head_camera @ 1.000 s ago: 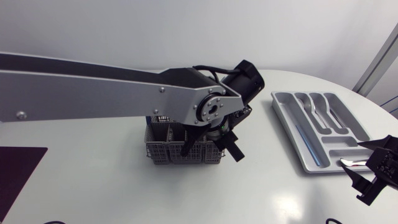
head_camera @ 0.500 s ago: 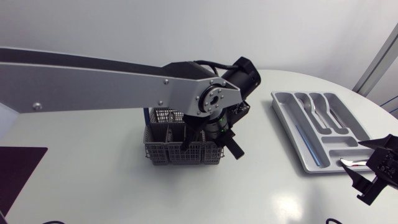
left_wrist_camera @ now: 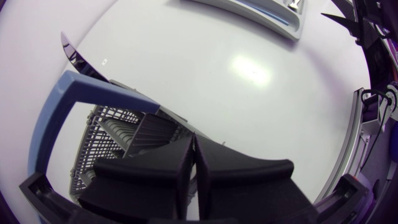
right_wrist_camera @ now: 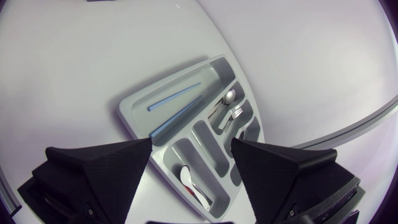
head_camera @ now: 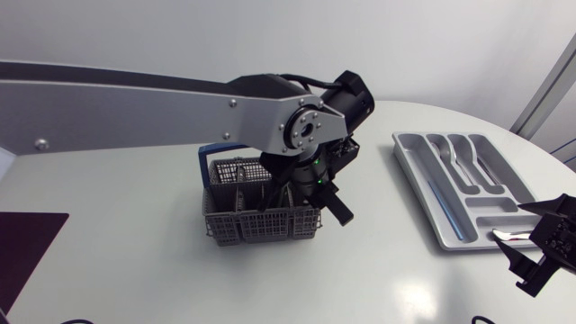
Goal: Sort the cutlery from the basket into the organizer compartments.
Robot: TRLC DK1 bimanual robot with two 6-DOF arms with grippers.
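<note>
Nearest you, your right gripper [head_camera: 529, 243] hangs just off the near corner of the organizer [head_camera: 417, 183], fingers spread wide. In its wrist view the organizer lies straight ahead of those fingers. In the organizer's nearest compartment, right beside that gripper, lies one spoon [head_camera: 506, 236].

Farther back and well apart from the organizer, toward your left side, the grey mesh basket [head_camera: 261, 223] stands on the white bench [head_camera: 378, 279]. Its blue handle [head_camera: 209, 160] is raised on the side away from the organizer. Your left gripper [left_wrist_camera: 194, 165] is over the basket's organizer-facing side with its fingers pressed together; only a thin seam shows between them in the wrist view. Whether they pinch any cutlery, you cannot tell.

In the organizer's far compartments, a second spoon [right_wrist_camera: 229, 96] and a fork [right_wrist_camera: 237, 114] rest side by side.
</note>
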